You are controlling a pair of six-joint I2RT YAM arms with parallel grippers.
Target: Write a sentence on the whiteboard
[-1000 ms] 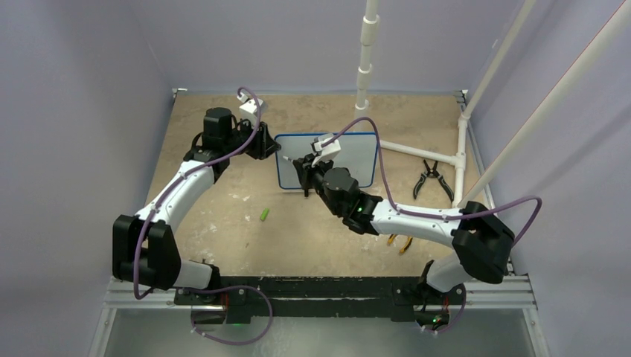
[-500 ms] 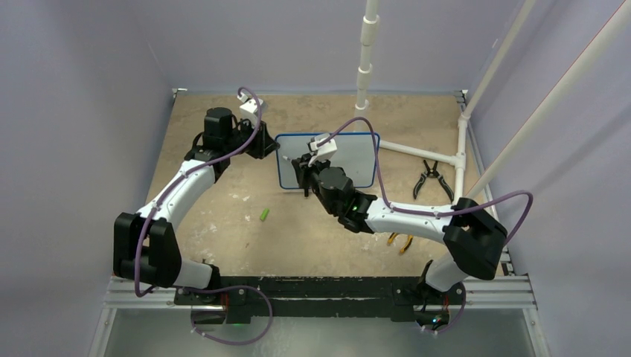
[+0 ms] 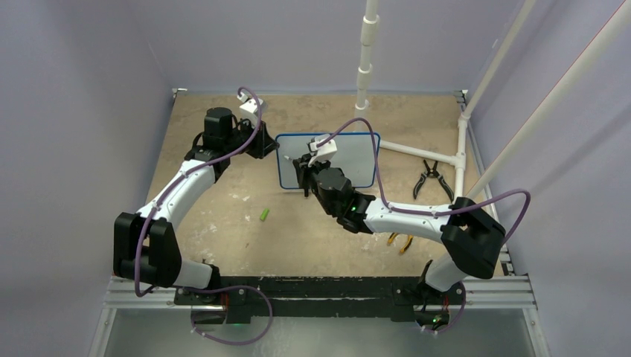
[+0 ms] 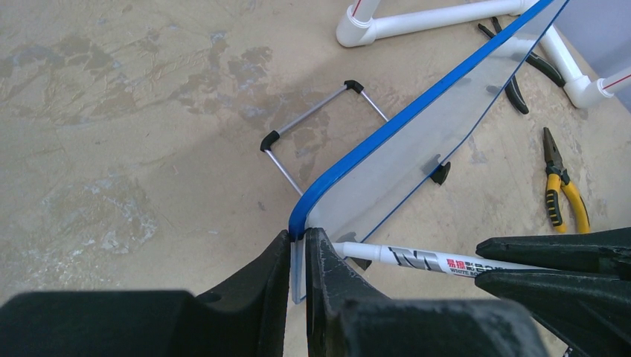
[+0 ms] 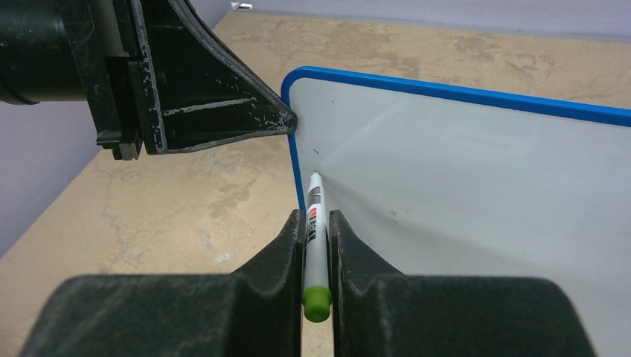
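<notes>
While near marker (image 5: 315, 223), whiteboard (image 5: 461, 186) in left tool (image 4: 299, 242)

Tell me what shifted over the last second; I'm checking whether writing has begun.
The right arm swung slightly left, right fingers nudging the marker toward the whiteboard's left edge. The left fingers pinching the board's corner and the board itself stayed put.

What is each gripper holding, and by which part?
Left gripper pinches the whiteboard at its upper left corner; right gripper clamps the marker by its barrel.
</notes>
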